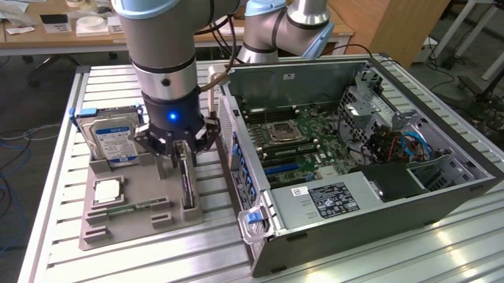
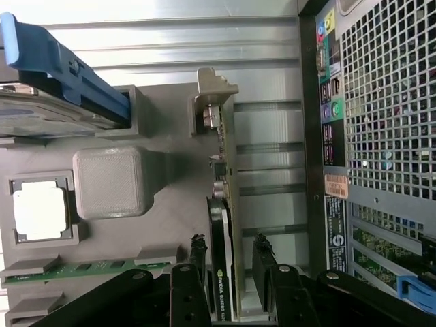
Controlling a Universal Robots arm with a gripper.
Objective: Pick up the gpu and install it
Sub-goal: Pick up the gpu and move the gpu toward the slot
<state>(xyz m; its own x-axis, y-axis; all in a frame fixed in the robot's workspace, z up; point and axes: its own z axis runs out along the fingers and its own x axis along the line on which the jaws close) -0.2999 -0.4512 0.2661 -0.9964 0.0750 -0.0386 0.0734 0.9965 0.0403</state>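
Misalignment worries me: my tool [image 2: 229, 244] stands open astride the gpu [image 2: 223, 197] in its gray holder [image 2: 170, 194]; closing off-centre could tilt the card or clip its cooler.

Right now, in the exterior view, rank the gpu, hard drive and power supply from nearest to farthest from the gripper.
1. gpu, straddled by the open gripper.
2. hard drive, on the exterior view's left.
3. power supply, on the exterior view's right.

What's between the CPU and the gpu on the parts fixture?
A grey rounded block stands between the CPU and the gpu, clearest in the wrist view.
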